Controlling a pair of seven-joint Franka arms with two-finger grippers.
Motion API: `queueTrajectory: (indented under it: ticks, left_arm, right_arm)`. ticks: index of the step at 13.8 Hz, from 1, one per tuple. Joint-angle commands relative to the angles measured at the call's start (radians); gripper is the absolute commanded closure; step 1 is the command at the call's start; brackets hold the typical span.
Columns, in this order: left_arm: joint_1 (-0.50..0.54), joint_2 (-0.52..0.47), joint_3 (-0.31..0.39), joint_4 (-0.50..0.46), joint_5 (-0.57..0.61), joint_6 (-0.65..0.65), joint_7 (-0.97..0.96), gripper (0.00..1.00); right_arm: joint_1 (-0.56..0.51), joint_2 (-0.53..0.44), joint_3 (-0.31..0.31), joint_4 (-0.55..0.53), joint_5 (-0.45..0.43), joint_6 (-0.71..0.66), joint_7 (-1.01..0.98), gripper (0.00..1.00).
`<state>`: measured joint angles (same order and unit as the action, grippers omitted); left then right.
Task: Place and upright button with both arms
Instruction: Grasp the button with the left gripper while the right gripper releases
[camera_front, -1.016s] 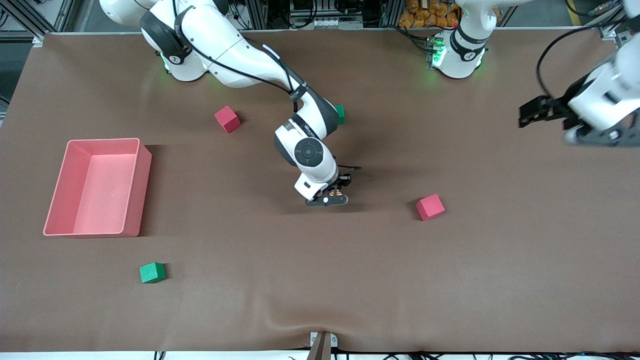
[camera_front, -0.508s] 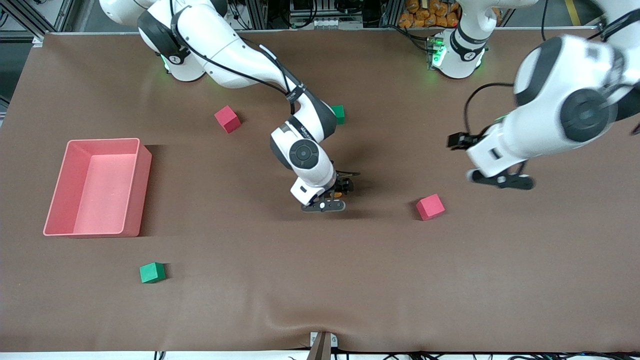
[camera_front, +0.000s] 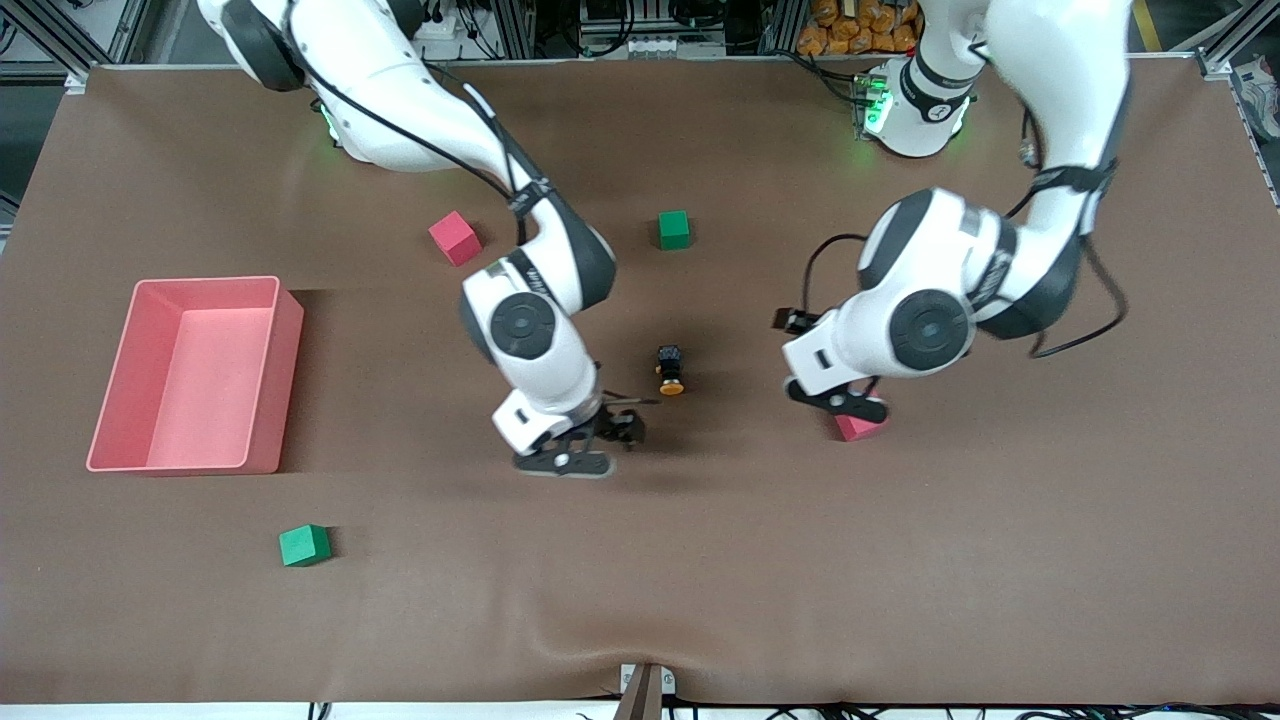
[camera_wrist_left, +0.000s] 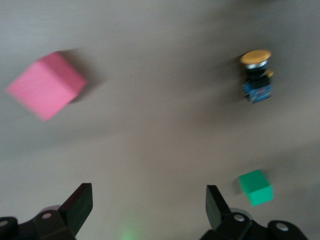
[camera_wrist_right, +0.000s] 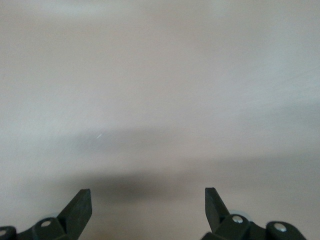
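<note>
the tiny orange-capped, black-bodied button (camera_front: 670, 370) lies tipped on the brown counter (camera_front: 700, 560). beside it, the open left (camera_front: 835, 395) claw should pinch its body, tilting it upright.

Front cam: high, facing the arm bases at frame top, whole brown cloth-covered table (camera_front: 900, 560) in view. Wrist cams look down, close to the cloth. Left wrist cam shares the tiny orange-capped black push-button (camera_wrist_left: 257, 75) (camera_front: 670, 369) with front cam.
</note>
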<state>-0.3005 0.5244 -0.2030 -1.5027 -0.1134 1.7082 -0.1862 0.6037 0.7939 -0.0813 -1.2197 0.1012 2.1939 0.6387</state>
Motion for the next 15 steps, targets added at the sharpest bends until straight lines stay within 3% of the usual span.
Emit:
queueTrajectory:
  ticks: [1,7,10,13,15]
  left_arm:
    - [-0.077,0.106,0.007,0.091,-0.023,0.066,-0.089,0.00]
    - [-0.190,0.298,0.017,0.203,-0.072,0.175,-0.205,0.00]
    - [-0.224,0.364,0.016,0.258,-0.075,0.177,-0.318,0.00]
    - [-0.235,0.393,0.016,0.268,-0.078,0.194,-0.355,0.00]
    - [-0.238,0.399,0.017,0.268,-0.094,0.227,-0.392,0.00]
  right_arm:
    - [-0.134,-0.154,0.032,-0.026,-0.003,-0.113,0.004,0.00]
    - [-0.350,-0.341,0.037,-0.024,-0.009,-0.488,-0.134,0.00]
    - [-0.445,-0.418,0.038,-0.024,-0.006,-0.566,-0.239,0.00]
    - [-0.530,-0.475,0.073,-0.018,-0.003,-0.762,-0.296,0.00]
    - [-0.550,-0.542,0.101,-0.023,-0.037,-0.780,-0.301,0.00]
